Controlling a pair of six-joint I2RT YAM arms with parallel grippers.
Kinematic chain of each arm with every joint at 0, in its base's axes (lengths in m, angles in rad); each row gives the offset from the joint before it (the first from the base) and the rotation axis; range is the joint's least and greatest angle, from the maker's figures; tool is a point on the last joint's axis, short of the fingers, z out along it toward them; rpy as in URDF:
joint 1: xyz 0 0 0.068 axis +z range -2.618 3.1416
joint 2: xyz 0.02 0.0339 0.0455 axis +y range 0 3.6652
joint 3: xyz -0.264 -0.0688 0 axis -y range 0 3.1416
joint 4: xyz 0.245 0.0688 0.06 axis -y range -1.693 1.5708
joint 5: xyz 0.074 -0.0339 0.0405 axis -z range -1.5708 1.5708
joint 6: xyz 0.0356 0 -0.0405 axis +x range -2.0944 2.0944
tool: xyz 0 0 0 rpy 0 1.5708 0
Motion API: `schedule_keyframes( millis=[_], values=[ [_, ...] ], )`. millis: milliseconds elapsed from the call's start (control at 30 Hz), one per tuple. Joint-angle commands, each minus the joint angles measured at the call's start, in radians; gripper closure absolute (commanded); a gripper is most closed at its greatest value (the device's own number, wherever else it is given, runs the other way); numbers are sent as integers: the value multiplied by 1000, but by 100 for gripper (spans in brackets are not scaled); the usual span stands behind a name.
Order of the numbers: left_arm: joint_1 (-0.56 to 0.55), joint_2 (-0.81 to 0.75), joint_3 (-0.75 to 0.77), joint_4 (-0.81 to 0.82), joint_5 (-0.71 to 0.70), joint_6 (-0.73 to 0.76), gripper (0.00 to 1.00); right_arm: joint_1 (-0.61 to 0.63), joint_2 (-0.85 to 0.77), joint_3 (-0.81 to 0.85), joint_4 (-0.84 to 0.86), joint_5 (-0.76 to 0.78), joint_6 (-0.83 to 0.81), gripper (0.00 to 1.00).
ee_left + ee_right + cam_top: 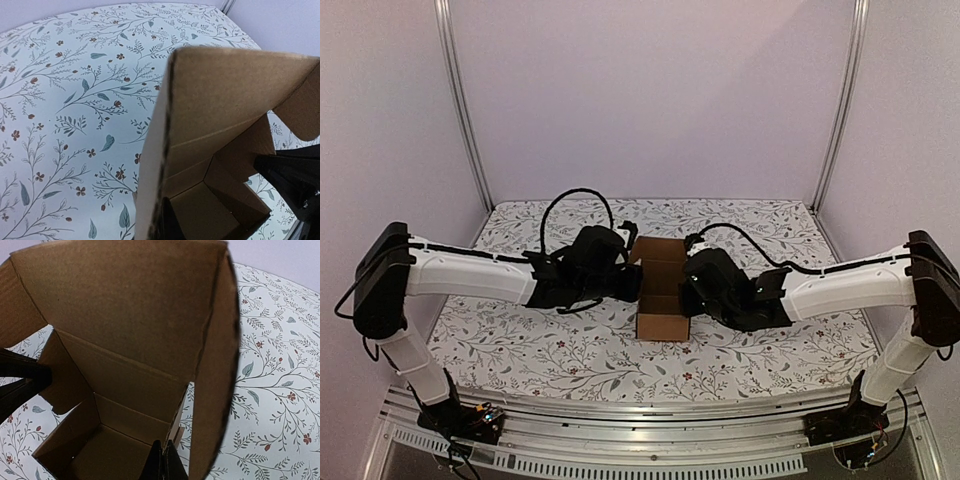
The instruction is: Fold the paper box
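The paper box (662,322) is found standing open-topped on the floral table (520,350), held between the two tools. Its left wall is met by the left gripper (632,270), its right wall by the right gripper (686,280). One dark finger (169,227) is seen just inside the wall in the left wrist view, and both fingers at the wall's edge in the right. The left gripper's opposing finger is hidden, so clamping there cannot be told.

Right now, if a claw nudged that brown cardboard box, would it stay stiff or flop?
Probably light: the paper box is thin, empty corrugated card. Its walls likely flex, since the tall flap stands open, unlocked.
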Motion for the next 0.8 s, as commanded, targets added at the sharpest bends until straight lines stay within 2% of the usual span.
schedule_keyframes(
  millis=[0, 767],
  values=[
    [-52, 52, 42, -32, 88, -30, 100, 47, 24, 28, 52, -18, 17, 100],
    [-90, 77, 59, -103, 88, -39, 100, 75, 26, -16, 11, 53, 27, 100]
  ],
)
